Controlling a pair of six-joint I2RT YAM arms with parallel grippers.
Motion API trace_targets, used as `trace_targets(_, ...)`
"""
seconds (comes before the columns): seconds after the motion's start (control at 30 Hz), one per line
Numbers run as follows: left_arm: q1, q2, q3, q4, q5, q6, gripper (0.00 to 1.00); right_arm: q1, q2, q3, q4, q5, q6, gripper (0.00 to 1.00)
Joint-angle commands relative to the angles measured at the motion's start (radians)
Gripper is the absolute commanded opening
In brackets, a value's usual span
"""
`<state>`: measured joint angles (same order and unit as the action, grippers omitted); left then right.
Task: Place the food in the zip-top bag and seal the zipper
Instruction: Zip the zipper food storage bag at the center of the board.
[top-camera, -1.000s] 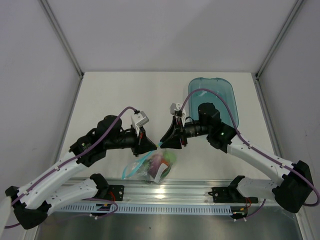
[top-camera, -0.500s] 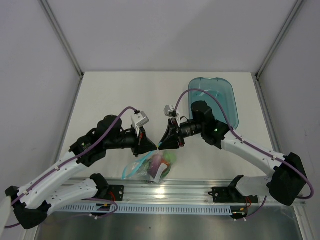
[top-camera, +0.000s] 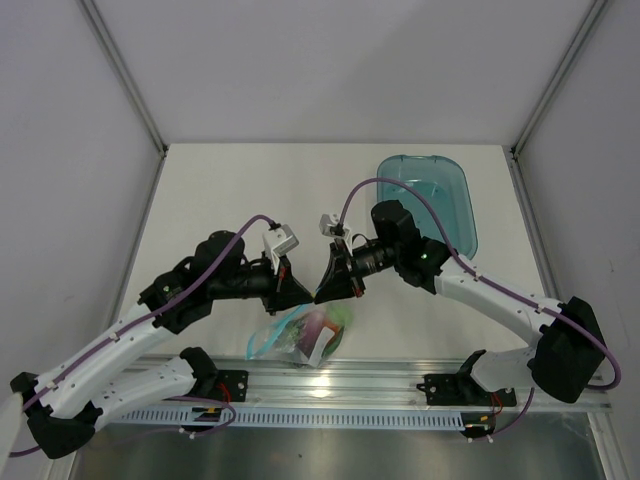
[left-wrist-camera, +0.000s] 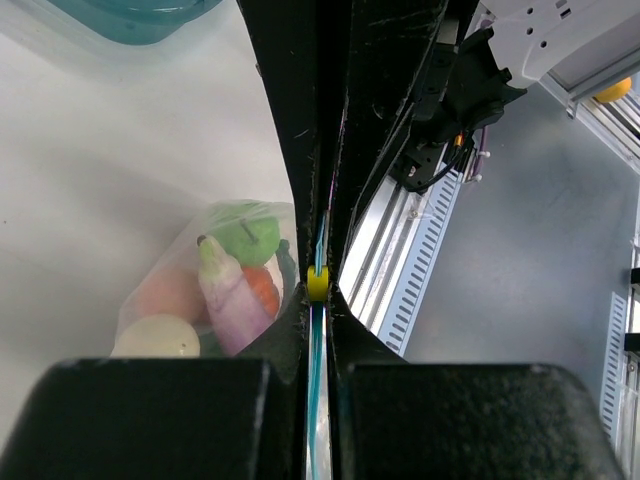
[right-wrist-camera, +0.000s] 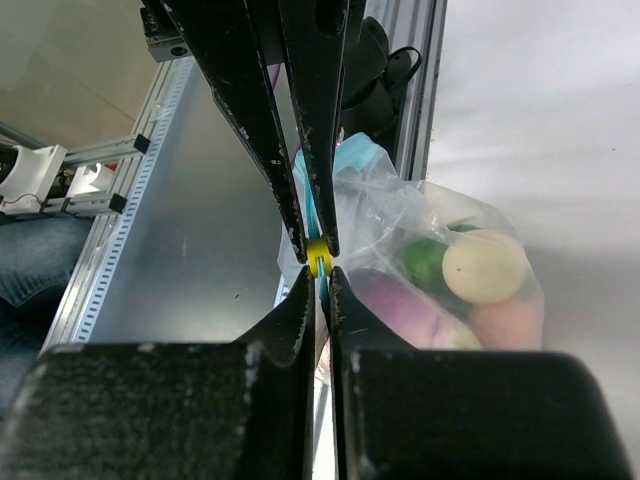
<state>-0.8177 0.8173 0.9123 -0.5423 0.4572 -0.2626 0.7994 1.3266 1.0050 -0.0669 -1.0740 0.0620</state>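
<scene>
bag lower centre, food inside | zipper long axis vertical mid-frame in both wrist views | left jaws pinching zipper | right jaws pinching zipper, tip-to-tip

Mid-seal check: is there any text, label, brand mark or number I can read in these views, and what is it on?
No text can be read.
White label patch on the zip-top bag: too small and blurred to read.
Blue tray: no print shows.
Both wrist views: no lettering in sight.
</scene>
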Motion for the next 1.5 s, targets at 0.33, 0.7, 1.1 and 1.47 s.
trace_targets(0.33, 0.006, -0.009, 0.007, 0.031, 0.017, -0.007, 0.01, 0.014, 0.0, 0.05, -0.048, -0.012, -0.057, 0.27)
trace_targets(0.7, 0.006, -0.009, 0.01, 0.031, 0.023, -0.006, 0.01, 0.018, 0.006, 0.057, -0.03, 0.036, -0.034, 0.0)
trace_targets(1.1, 0.008, -0.015, -0.001, 0.022, 0.008, -0.013, 0.01, -0.017, -0.058, -0.043, 0.197, 0.269, 0.195, 0.0)
trace_targets(1.47, 0.006, -0.058, 0.007, -0.015, -0.017, -0.02, 0.01, -0.057, -0.122, -0.109, 0.262, 0.313, 0.275, 0.0)
